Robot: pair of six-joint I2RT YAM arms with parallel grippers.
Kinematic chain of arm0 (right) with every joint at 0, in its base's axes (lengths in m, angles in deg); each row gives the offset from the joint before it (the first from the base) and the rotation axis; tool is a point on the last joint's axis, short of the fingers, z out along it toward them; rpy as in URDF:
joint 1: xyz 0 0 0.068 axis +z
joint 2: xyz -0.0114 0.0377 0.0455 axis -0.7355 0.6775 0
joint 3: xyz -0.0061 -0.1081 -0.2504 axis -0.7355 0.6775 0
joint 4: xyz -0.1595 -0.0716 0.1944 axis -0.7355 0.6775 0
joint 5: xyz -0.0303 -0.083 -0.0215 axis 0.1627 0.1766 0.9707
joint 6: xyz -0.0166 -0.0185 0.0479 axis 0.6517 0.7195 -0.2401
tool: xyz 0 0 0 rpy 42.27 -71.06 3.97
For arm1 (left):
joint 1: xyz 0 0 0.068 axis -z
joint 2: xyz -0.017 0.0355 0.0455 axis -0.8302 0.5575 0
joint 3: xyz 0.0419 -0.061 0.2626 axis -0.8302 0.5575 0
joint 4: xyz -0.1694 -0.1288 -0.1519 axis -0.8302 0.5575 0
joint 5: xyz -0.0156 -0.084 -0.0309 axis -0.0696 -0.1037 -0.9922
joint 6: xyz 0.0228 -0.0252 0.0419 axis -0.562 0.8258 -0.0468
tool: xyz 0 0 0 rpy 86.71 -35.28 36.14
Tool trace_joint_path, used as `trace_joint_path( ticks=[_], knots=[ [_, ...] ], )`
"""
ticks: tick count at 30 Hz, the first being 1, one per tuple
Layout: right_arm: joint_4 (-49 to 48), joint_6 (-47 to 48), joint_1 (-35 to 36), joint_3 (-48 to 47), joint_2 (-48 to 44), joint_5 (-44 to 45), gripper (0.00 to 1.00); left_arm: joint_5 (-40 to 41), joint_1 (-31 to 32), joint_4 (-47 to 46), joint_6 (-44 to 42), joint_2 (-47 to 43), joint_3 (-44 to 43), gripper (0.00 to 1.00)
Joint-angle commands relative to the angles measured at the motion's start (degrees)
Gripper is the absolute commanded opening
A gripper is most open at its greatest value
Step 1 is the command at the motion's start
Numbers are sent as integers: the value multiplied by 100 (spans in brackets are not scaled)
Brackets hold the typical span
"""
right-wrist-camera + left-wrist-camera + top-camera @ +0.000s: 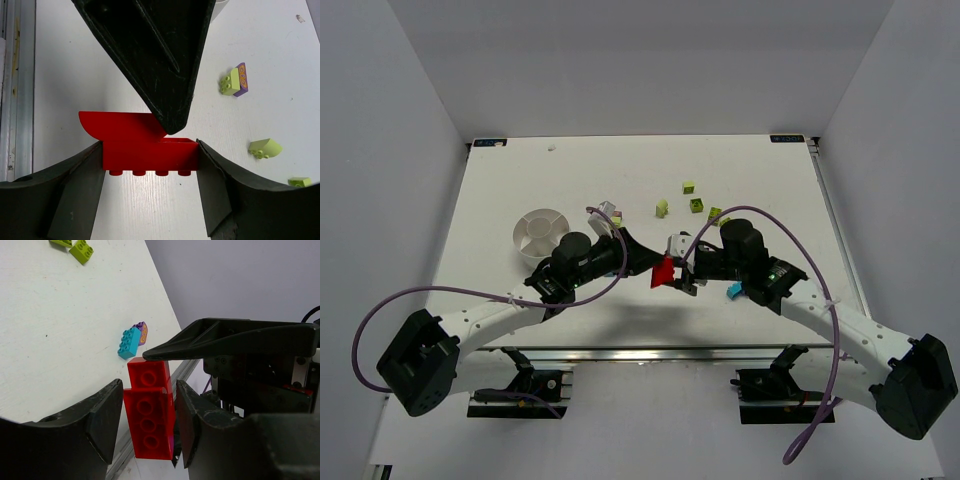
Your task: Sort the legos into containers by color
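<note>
Left claw [148, 425]: opening around the red stack [663, 272], with its fingers at the long sides of the lower brick.
Right claw [150, 155]: grasping the same stack, its fingers pressed on the two ends of the four-stud brick.
Red stack: two red legos joined, held between your claws at the near middle of the table.
Long axis: it spans from one right finger to the other.
Dish [518, 240]: far and left of the stack, and nearer your left arm. That arm looks better placed to carry red there.
Loose legos: lime bricks [689, 186] lie far-right, and a teal brick [733, 291] sits by the right wrist.
</note>
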Motion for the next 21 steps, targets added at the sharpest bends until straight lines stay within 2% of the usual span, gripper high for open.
trace_joint_path(
  ticks=[1,11,17,18,21],
  knots=[
    [-485,83,-18,-85,-165,-27,0,-204,70,-88,31,46,69,57],
    [-485,119,-18,-76,-244,-71,0,-169,61,-36,13,90,96,60],
    [-520,83,-18,-49,-235,-89,0,-230,70,-114,31,90,96,58],
    [-538,75,-18,-41,-227,-97,0,-239,61,-123,31,90,104,57],
    [-538,75,-10,-41,-200,-89,0,-353,61,-220,48,99,122,44]
  ],
)
